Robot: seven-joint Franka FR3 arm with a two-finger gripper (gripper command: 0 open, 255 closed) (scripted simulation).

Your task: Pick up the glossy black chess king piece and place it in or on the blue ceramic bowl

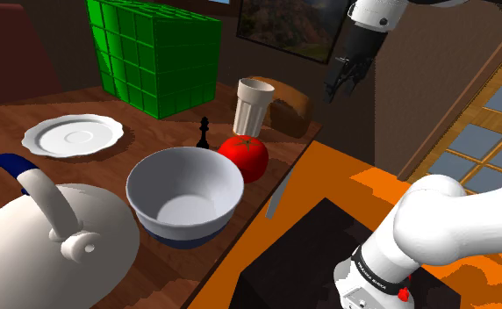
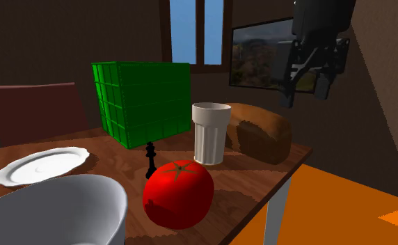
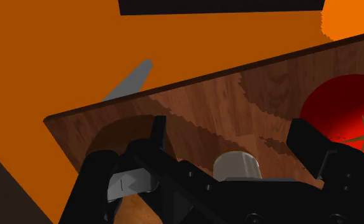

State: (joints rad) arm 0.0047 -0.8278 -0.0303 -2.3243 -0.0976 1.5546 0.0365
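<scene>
The small black chess king (image 1: pixel 204 133) (image 2: pixel 149 159) stands upright on the wooden table (image 1: pixel 153 132), between a green crate and a red tomato. The bowl (image 1: pixel 153 167) (image 2: pixel 65 202), white inside with a blue base, sits nearer the shoulder camera than the king. My gripper (image 1: pixel 344 81) (image 2: pixel 305 83) (image 3: pixel 222 184) hangs high above the table's corner by the bread, well away from the king and bowl. It is open, with nothing between its fingers (image 3: pixel 101 184).
A red tomato (image 1: pixel 245 156) (image 2: pixel 179 193) (image 3: pixel 346 118) lies beside the king, with a white cup (image 1: pixel 253 107) (image 2: pixel 210 132) (image 3: pixel 237 167) and a bread loaf (image 1: pixel 286 110) (image 2: pixel 260 132) behind it. A green crate (image 1: pixel 153 53), white plate (image 1: pixel 74 134) and white kettle (image 1: pixel 47 237) crowd the table.
</scene>
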